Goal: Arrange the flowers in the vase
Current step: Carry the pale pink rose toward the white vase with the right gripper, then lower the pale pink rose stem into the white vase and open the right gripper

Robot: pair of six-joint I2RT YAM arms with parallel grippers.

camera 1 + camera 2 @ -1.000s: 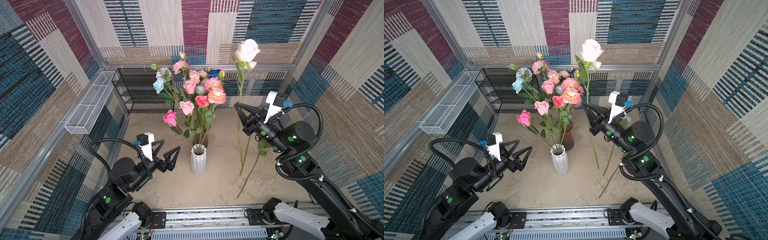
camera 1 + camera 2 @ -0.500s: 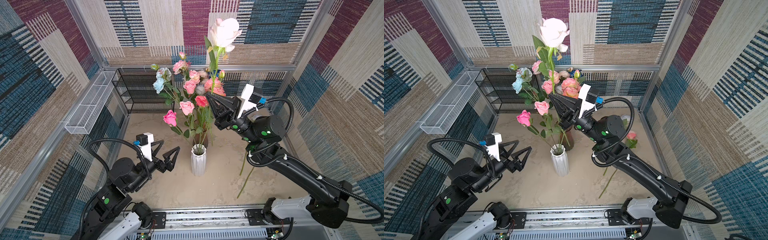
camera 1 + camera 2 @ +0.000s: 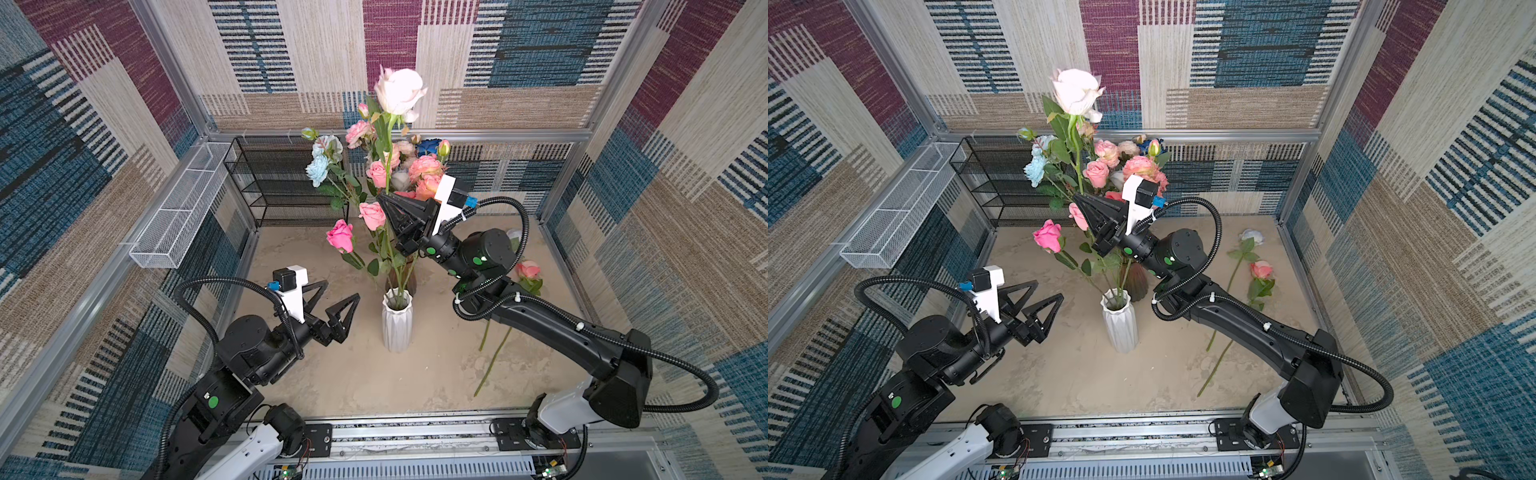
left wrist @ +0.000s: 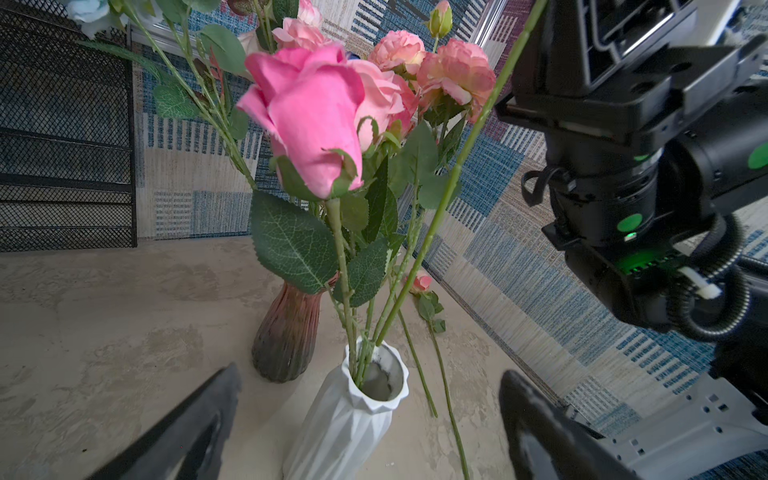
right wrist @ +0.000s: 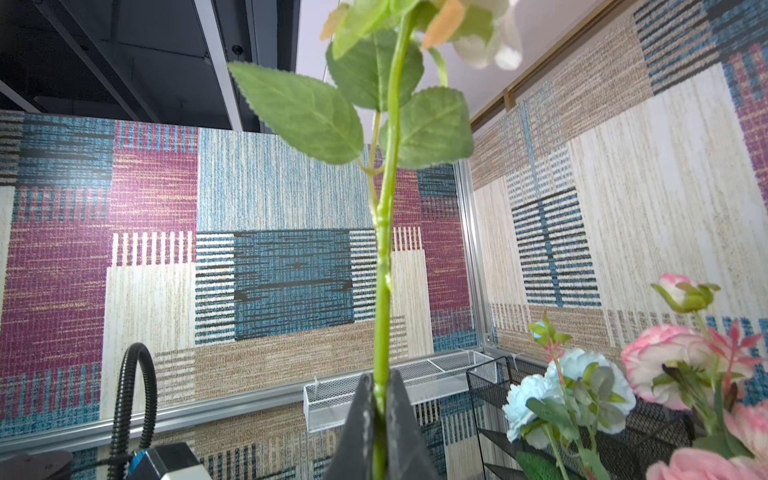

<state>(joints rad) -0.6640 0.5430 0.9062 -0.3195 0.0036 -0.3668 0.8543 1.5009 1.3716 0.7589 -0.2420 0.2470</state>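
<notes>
Rose (image 3: 400, 89), white, clamped in right claw (image 3: 383, 199) above vase (image 3: 397, 328).

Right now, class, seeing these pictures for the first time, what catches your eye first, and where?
A tall white long-stemmed rose towers at the centre, its green stem pinched in the shut right gripper above the white faceted vase. Around it crowd pink and pale blue blooms, and the left gripper hangs open left of the vase in both top views.

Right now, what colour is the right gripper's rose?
The rose is white, faintly pink; clearest in a top view.
</notes>
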